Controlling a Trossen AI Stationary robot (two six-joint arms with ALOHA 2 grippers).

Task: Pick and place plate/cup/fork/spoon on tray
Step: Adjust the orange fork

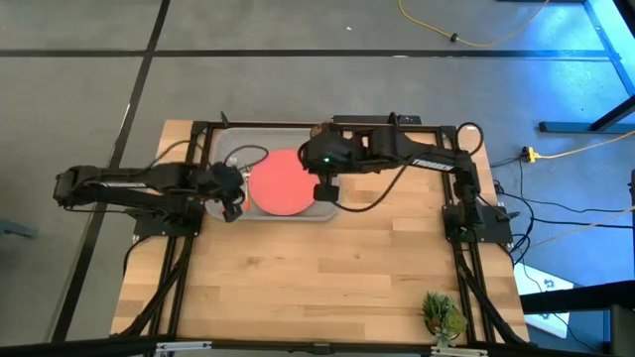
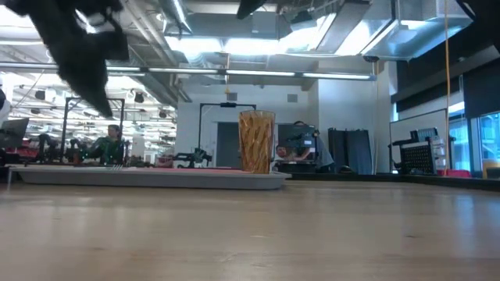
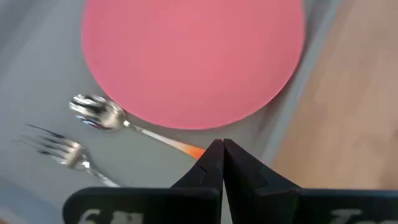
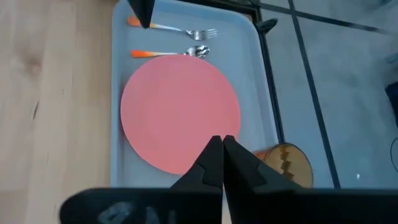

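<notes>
Resting on tray: plate (image 4: 180,112), spoon (image 4: 171,53), fork (image 4: 174,28) and cup (image 4: 285,163) all lie inside the grey tray (image 4: 118,93) on the desk (image 1: 327,278).
Plate: flat in the tray's middle, coral-red.
Spoon: just beside the plate's edge, orange handle pointing toward the desk's front.
Fork: beside the spoon, farther from the plate, parallel to it.
Cup: upright at the tray's opposite end from the cutlery, near the back corner.
Right tool (image 4: 222,146): fingers pressed together, empty, above the plate's edge near the cup.
Left tool (image 3: 222,152): fingers pressed together, empty, over the spoon's handle end.
</notes>
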